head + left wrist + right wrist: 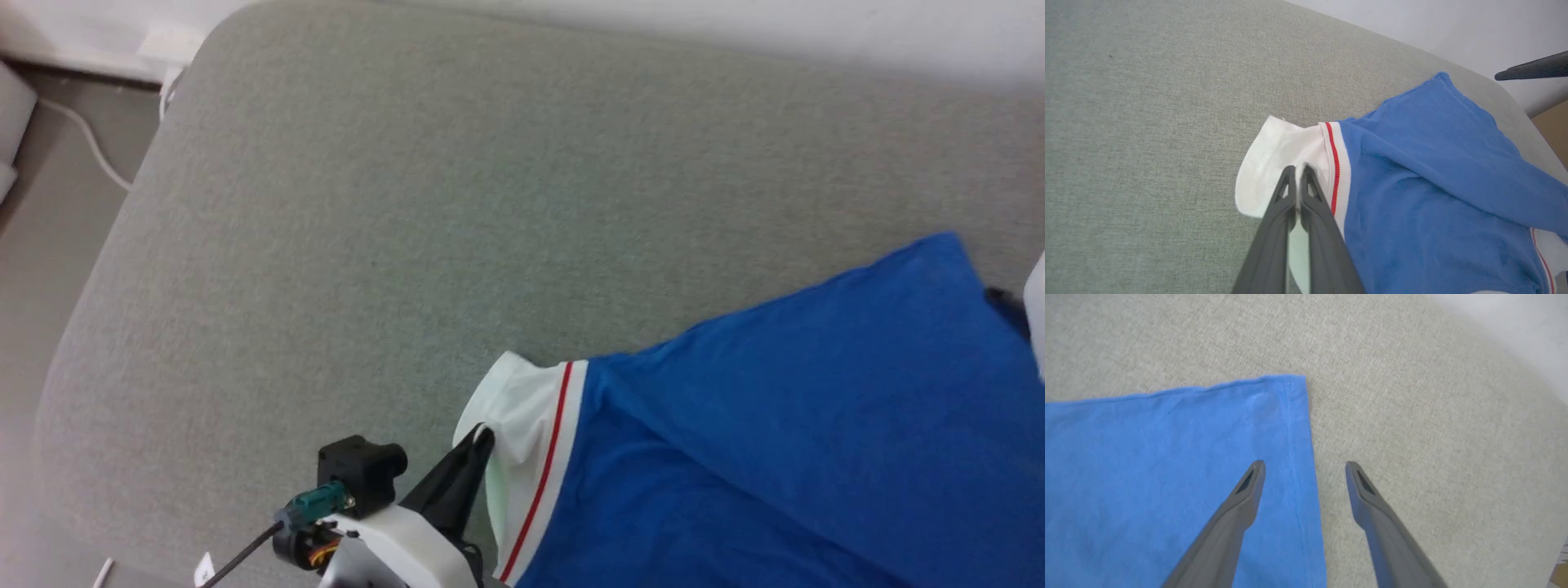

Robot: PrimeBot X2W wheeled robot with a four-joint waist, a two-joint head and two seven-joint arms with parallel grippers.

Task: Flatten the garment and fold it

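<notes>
The garment (775, 425) is a royal-blue jersey lying at the lower right of the grey padded surface (408, 204), with its print hidden. Its white sleeve (522, 400) with red-striped trim points left. My left gripper (483, 434) is shut on the sleeve's edge. In the left wrist view the two fingertips (1298, 168) pinch the white cloth (1274, 151). My right gripper (1305, 465) hangs open over the garment's blue hem corner (1290, 416), one finger above the cloth and one above the bare surface, holding nothing.
The padded surface has a rounded left edge with floor and a white cable (90, 147) beyond it. A white wall (735, 33) runs along the back. One dark finger (1531, 70) of my right arm shows at the left wrist view's upper right.
</notes>
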